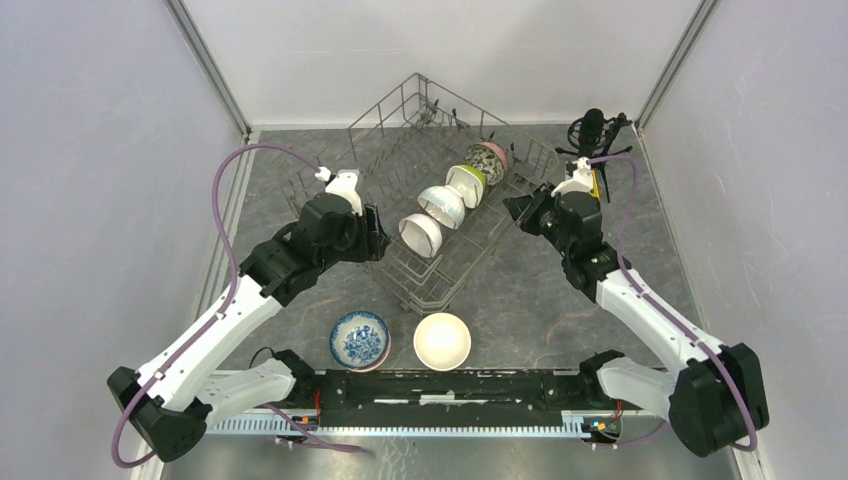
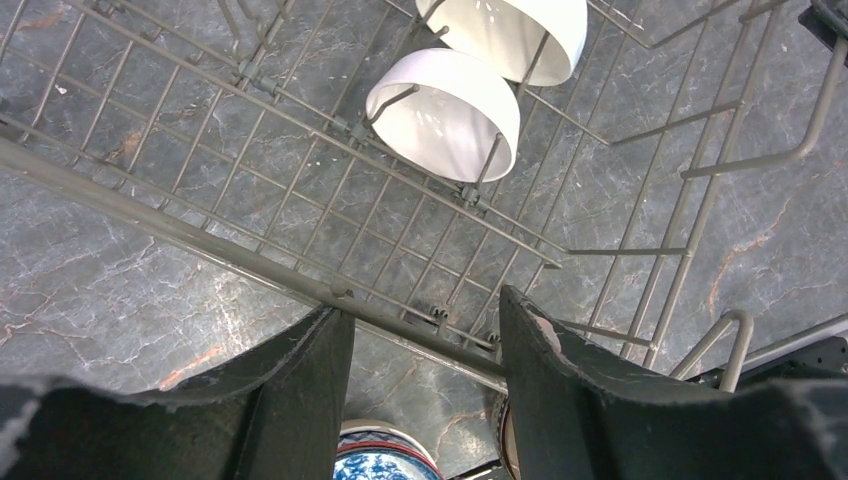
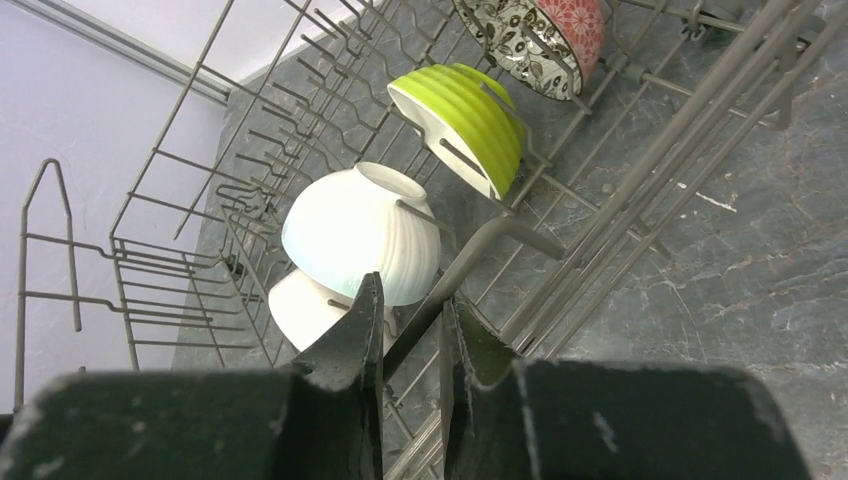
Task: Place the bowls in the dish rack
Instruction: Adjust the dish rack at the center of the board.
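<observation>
Clamping the dish rack (image 1: 385, 125) is what your right gripper (image 3: 410, 300) looks to be doing. Its fingers are sitting almost together on a grey rim bar on the rack's right side, so I'm treating that arm as a brace and not free. Your left gripper (image 2: 425, 315) is hanging over the rack's left rim with its fingers apart, holding nothing.

Four bowls are standing on edge in one row of tines, which is running diagonally from near-left to far-right:
- nearest white bowl (image 1: 421, 235)
- second white bowl (image 1: 441, 206)
- lime green bowl (image 1: 465, 183)
- speckled bowl (image 1: 485, 160), red-patterned on the outside

Three bowls are waiting rim-up on the table (image 1: 520, 300), just ahead of the arm bases. The blue-and-white bowl (image 1: 360, 340) is on the left, stacked on a pink-rimmed one, and the cream bowl (image 1: 442, 340) is beside it, near but not touching.

The blue-and-white bowl is lying straight back toward the bases from your left gripper, and its rim is showing at the bottom edge of the left wrist view. The left arm is both nearer and free, but I'm expecting it to close on the rack's left rim bar next. The bowls are round, so no long axis is mattering for the grasp.

The free tines appear to be at the near-left end of the row, in front of the nearest white bowl. You're tipping the bowl on edge to match the row's lean before seating it.
</observation>
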